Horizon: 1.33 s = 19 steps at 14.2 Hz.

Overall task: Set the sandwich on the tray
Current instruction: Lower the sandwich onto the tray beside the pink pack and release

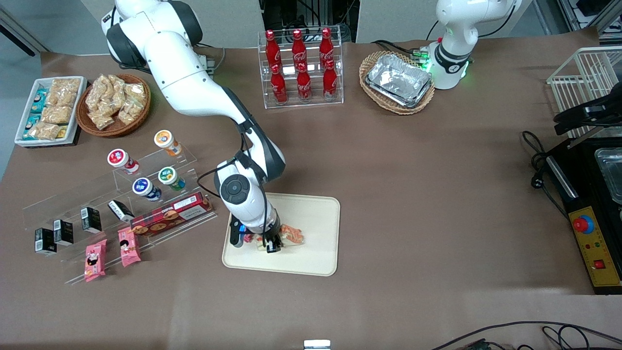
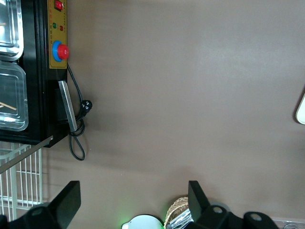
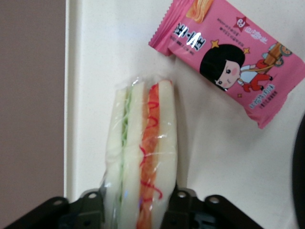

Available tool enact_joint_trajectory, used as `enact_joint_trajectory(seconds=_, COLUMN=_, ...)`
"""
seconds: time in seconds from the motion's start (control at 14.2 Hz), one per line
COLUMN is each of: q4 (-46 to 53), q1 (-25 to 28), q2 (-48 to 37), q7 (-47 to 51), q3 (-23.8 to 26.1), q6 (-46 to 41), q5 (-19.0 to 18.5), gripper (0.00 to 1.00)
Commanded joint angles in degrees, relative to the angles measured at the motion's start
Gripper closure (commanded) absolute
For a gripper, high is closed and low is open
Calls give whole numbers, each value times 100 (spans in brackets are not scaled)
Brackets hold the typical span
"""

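Note:
The sandwich (image 1: 292,235), a clear-wrapped wedge with white bread and orange-red and green filling, lies on the cream tray (image 1: 311,214), in the half nearer the front camera. My right gripper (image 1: 272,246) is down over it. In the right wrist view the sandwich (image 3: 143,152) runs between the two black fingers (image 3: 183,202), which press against both its sides, so the gripper (image 3: 138,198) is shut on it. A pink snack packet (image 3: 233,62) with a cartoon face also lies on the tray (image 3: 219,162), beside the sandwich.
A stepped acrylic shelf (image 1: 116,204) with cups, small boxes and pink packets (image 1: 95,260) stands toward the working arm's end. A cola bottle rack (image 1: 301,68), a wicker basket of foil trays (image 1: 397,81) and a snack basket (image 1: 113,104) stand farther from the front camera. A black machine (image 1: 593,214) sits at the parked arm's end.

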Motion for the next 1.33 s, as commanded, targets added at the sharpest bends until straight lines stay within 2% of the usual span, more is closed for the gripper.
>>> enact_joint_trajectory(seconds=0.0, q4=212, q1=-23, q2=128, q7=-117, q3=-24, q6=38, q5=-69, gripper=0)
enact_joint_trajectory(seconds=0.42, q4=213, q1=-50, q2=-205, q7=-414, q3=-41, q6=-198, q5=-60, gripper=0)
enact_joint_trajectory(seconds=0.63, q4=239, q1=-216, q2=-828, q7=-1327, q3=-41, q6=-1190, q5=-34, gripper=0)
enact_joint_trajectory(seconds=1.05, q4=248, q1=-409, q2=-1989, q7=-3348, q3=-50, q6=-2430, q5=-51, gripper=0)
enact_joint_trajectory(seconds=1.26, q4=248, q1=-699, q2=-2542, q7=-5014, q3=-50, q6=-3229, q5=-69, gripper=0)
